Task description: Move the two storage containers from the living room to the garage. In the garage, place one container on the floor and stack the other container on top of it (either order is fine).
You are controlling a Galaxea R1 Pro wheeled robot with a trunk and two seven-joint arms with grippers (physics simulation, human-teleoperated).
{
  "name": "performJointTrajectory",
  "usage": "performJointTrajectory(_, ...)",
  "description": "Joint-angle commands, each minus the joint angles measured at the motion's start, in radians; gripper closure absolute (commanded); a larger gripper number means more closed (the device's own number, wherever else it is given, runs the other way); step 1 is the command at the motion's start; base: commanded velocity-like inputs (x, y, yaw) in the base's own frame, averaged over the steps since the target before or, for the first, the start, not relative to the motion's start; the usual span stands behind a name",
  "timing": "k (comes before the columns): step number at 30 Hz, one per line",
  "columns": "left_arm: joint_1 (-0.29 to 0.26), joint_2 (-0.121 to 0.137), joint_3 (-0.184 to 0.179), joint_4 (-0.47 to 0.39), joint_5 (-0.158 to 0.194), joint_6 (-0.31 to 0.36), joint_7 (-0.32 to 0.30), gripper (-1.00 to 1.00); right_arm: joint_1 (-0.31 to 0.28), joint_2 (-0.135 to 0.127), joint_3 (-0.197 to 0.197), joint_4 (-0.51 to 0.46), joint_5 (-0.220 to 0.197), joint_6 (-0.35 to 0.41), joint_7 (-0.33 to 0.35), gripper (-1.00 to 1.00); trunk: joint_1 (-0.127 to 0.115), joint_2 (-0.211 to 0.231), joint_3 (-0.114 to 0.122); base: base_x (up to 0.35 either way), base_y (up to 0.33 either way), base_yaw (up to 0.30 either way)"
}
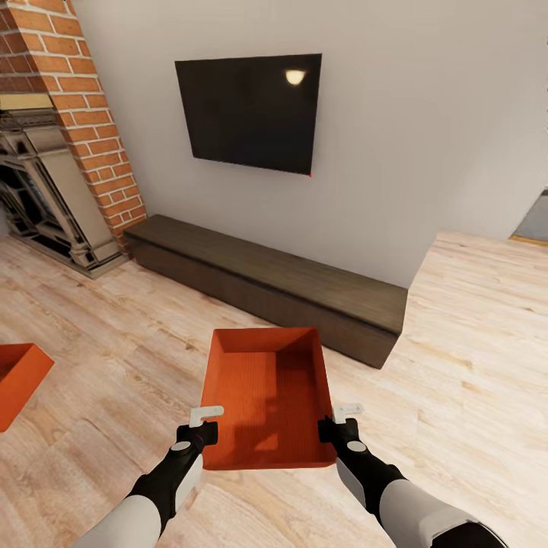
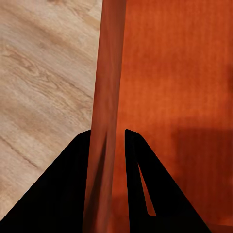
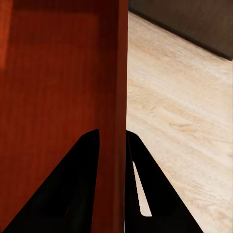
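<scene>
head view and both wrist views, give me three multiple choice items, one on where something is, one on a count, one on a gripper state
1. Where is the long low dark-brown bench?
A. against the wall under the black wall TV
B. in front of the red-brick fireplace
C. on top of a tub

2. How many orange-red rectangular plastic tubs show in the head view?
A. one
B. two
C. three

3. How do the grippers stand on the held tub?
A. both open above it
B. left clamped, right free
C. each clamped on a side wall

Answers:
1 A: the bench runs along the wall below the TV, right of the fireplace.
2 B: one between the arms, a second tub on the light wood-plank floor at the left edge.
3 C: the left gripper and the right gripper each have a thin wall between their fingers.
</scene>
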Motion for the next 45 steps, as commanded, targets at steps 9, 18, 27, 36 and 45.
performJointTrajectory(9,0.0,-0.011,0.026,-0.01,0.021,0.003,0.044,1.0,-0.001,0.001,-0.032,-0.002,0.0,-0.02,-0.054,1.0,0.0,0.0,0.013,0.0,0.0,0.0)
performJointTrajectory(18,0.0,-0.011,0.026,-0.025,0.021,0.003,0.045,1.0,-0.001,0.0,-0.032,-0.002,0.001,-0.02,-0.054,1.0,0.0,0.0,0.027,0.0,0.0,0.0)
performJointTrajectory(27,0.0,-0.012,0.026,-0.024,0.021,0.003,0.045,1.0,-0.001,0.0,-0.032,-0.002,0.001,-0.02,-0.054,1.0,0.0,0.0,0.042,0.0,0.0,0.0)
performJointTrajectory(36,0.0,-0.013,0.026,-0.024,0.021,0.003,0.044,1.0,-0.001,0.0,-0.032,-0.002,0.001,-0.02,-0.054,1.0,0.0,0.0,0.056,0.0,0.0,0.0)
performJointTrajectory(45,0.0,-0.013,0.025,-0.024,0.02,0.003,0.045,1.0,-0.001,0.0,-0.032,-0.002,0.001,-0.02,-0.054,1.0,0.0,0.0,0.07,0.0,0.0,0.0)
